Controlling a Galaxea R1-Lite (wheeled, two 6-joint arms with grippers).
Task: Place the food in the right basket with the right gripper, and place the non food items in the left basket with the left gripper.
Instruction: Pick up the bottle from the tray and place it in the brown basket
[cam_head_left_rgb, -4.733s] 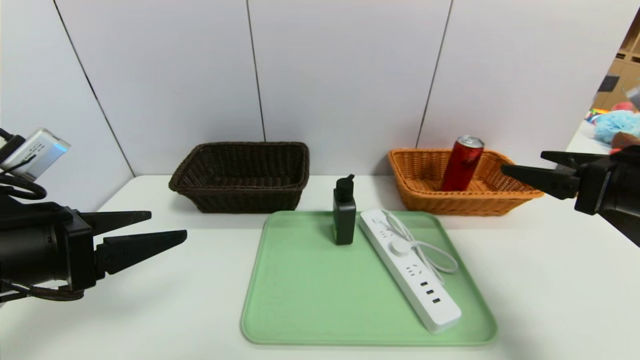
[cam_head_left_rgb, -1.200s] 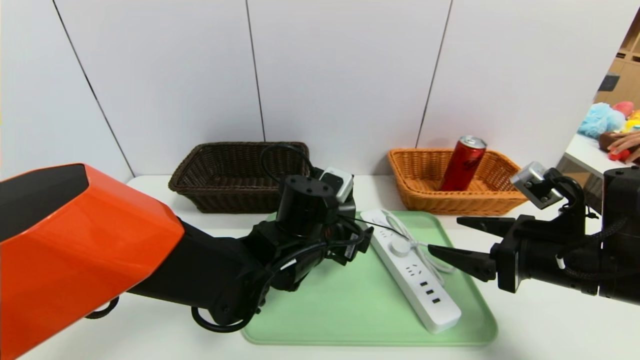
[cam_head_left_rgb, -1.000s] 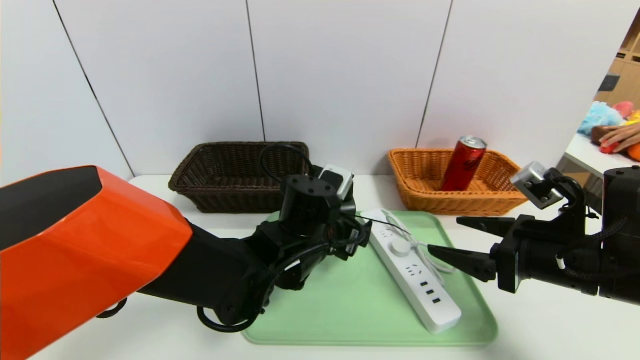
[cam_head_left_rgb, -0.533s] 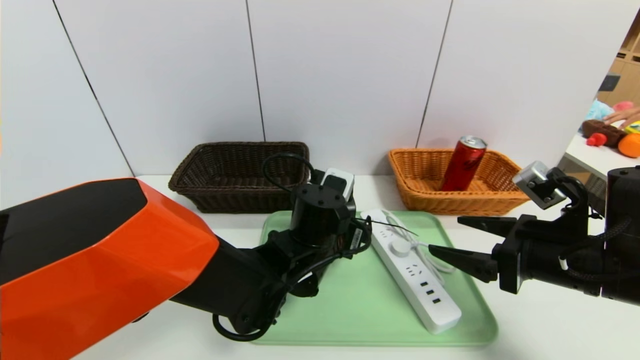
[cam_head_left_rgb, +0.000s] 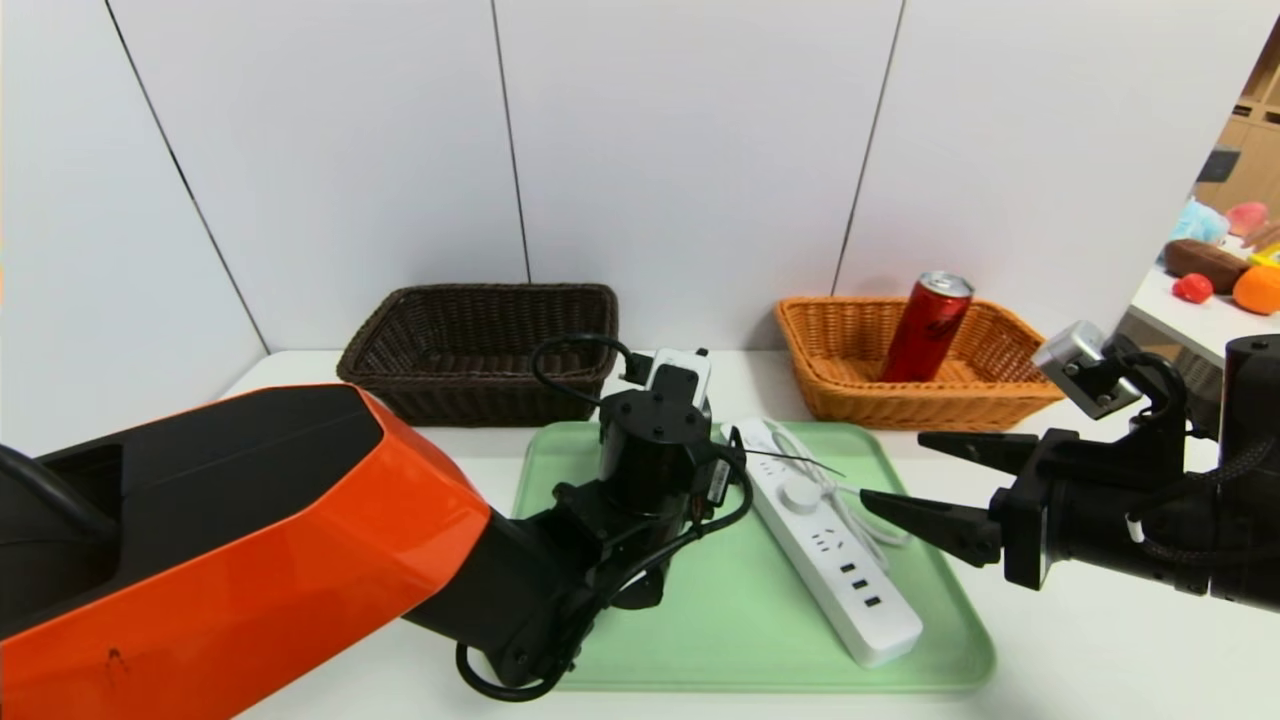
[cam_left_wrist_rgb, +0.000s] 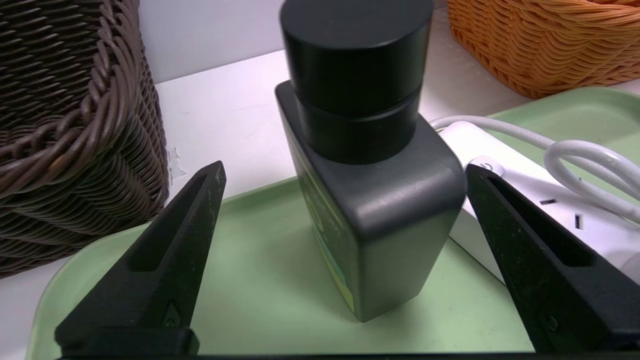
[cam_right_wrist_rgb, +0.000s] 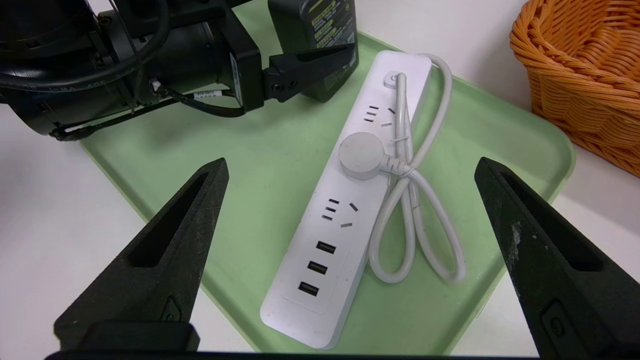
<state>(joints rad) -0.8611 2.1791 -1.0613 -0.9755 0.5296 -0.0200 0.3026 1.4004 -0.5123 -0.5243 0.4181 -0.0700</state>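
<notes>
While the green tray lies flat on the smooth white table, the left arm, with its glossy orange shell, reaches in over the tray's left side, cut off by the view's edge. Over the tray's right edge, the right gripper hangs wide open and holds nothing, its black, tapering fingers apart above the power strip. That strip lies slantwise on the tray's right half: long, white plastic, round-cornered, with slotted sockets and three dark USB ports. Its white cord is looped and tied, with a chunky round plug resting on the strip.

Toward the tray's far side, the left gripper stands open around the pump bottle, one finger to either side; whether either touches it, I cannot tell. Upright on the tray, the bottle is dark and boxy, with a round black neck and a yellow-green printed label; the arm hides most of it from the head.

Beyond the tray's far left corner sits the dark brown basket, its rim thickly braided. Past the far right corner is the orange-tan basket, woven wicker with flared sides. Inside it leans the red can, slim and shiny, silver-topped, its base hidden by the rim.
</notes>
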